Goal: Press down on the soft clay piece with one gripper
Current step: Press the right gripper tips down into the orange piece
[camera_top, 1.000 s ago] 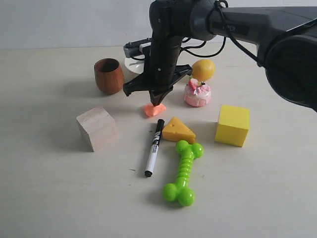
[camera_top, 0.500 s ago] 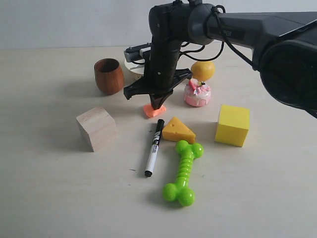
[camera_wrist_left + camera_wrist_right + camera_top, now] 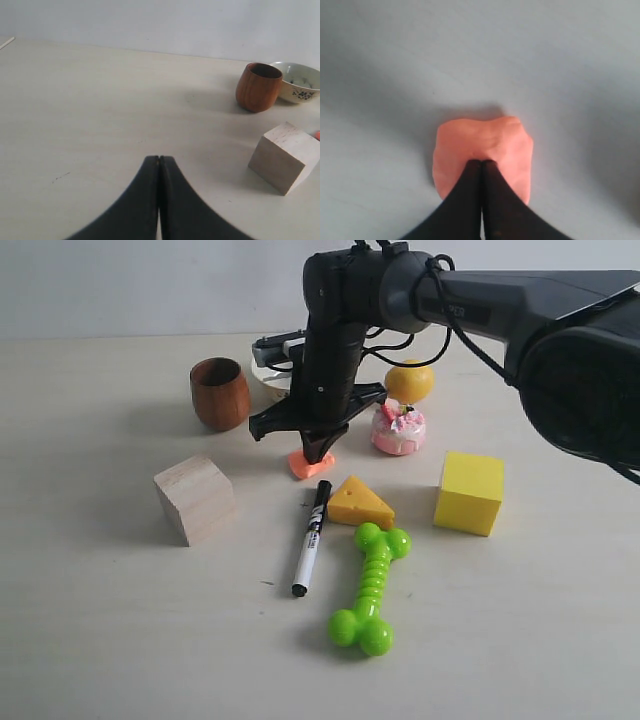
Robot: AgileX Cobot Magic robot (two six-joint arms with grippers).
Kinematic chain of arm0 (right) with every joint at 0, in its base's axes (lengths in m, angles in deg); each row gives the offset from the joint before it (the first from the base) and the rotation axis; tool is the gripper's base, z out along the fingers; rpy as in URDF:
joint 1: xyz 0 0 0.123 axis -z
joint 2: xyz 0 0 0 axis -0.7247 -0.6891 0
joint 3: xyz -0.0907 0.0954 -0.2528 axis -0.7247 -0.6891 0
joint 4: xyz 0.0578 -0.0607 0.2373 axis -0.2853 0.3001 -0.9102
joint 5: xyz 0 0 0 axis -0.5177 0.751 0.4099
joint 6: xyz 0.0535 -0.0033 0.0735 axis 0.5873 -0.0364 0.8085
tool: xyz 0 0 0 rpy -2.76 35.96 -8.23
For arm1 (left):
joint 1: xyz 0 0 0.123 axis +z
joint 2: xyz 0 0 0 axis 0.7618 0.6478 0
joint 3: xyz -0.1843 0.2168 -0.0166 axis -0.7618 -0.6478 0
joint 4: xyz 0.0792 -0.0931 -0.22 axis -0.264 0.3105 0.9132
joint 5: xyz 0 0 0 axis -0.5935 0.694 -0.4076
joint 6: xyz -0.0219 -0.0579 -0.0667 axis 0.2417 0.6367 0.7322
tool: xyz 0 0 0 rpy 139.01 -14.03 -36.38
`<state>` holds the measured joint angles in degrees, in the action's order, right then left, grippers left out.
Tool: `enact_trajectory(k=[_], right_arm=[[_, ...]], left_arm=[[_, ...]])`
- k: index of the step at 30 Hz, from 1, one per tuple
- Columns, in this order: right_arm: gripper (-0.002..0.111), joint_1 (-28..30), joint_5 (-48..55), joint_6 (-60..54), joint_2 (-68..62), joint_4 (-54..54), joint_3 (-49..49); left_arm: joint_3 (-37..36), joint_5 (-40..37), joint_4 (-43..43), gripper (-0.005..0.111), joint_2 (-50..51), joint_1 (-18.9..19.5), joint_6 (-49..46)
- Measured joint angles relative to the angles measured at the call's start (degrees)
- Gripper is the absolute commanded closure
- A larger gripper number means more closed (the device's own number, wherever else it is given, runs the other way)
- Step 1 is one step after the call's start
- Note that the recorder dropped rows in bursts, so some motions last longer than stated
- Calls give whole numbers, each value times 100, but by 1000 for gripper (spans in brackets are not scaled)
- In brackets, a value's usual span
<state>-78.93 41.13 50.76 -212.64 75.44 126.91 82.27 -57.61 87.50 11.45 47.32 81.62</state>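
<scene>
1. My right jaws are pressed together into one blunt wedge with nothing between them; their fingertips (image 3: 471, 176) appear to touch the top of the soft clay piece (image 3: 487, 137); my own fingers hide part of the lump, so I cannot tell whether I am centred; if I am off-centre, I judge a push could tip the clay or squeeze it sideways instead of flattening it.
2. The clay looks soft and may be tacky; it could cling to the tips and come up with me on the lift; a slow, straight withdrawal would guard against that.
3. The lump lies low on the table (image 3: 100, 640); with too much travel my hard tips would meet the table, and the load would go into my wrist.
4. The cap end of the marker (image 3: 312, 538) and the cheese wedge (image 3: 360, 502) lie just beside the clay; a sideways slip could knock either one; the pink cake toy (image 3: 398, 430) stands near on the other side.
5. Pose: in the exterior view my right arm (image 3: 330, 340) reaches in from the right, upper link near level, wrist bent so the tips drop almost plumb onto the clay.
6. Farthest off, my left jaws are likewise closed on nothing, low over bare table; the wooden block (image 3: 282, 157) and wooden cup (image 3: 257, 86) are well apart from them.
</scene>
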Motion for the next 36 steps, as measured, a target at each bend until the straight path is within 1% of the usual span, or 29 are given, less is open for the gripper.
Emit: enact_trajectory(k=[36], right_arm=[[108, 21, 1, -95, -145, -113, 39]], left_arm=[[0, 0, 0, 107, 0, 0, 0]])
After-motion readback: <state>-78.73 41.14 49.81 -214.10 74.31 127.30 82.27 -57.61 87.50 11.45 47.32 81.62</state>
